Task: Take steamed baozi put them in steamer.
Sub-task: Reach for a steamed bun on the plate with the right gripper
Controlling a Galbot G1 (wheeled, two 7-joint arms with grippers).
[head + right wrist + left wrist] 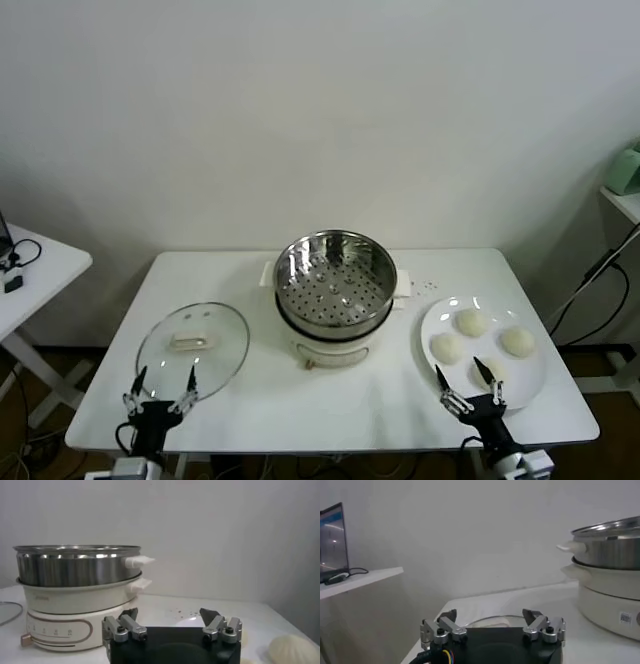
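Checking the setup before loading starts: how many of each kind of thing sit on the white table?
steamed baozi: 4
plate: 1
steamer: 1
glass lid: 1
Total: 7

A plain white wall (320, 110) is seen behind the white table (250, 400). A second white desk (40, 275) is parked left, cables (600, 290) probably trailing at right.

You have two matching grippers: the left gripper (492, 617) and right gripper (170, 616) each have a matte black block body, silver metal finger brackets with dark round screws, and black pointed fingertips. Yellow and red wires show beside the left one.
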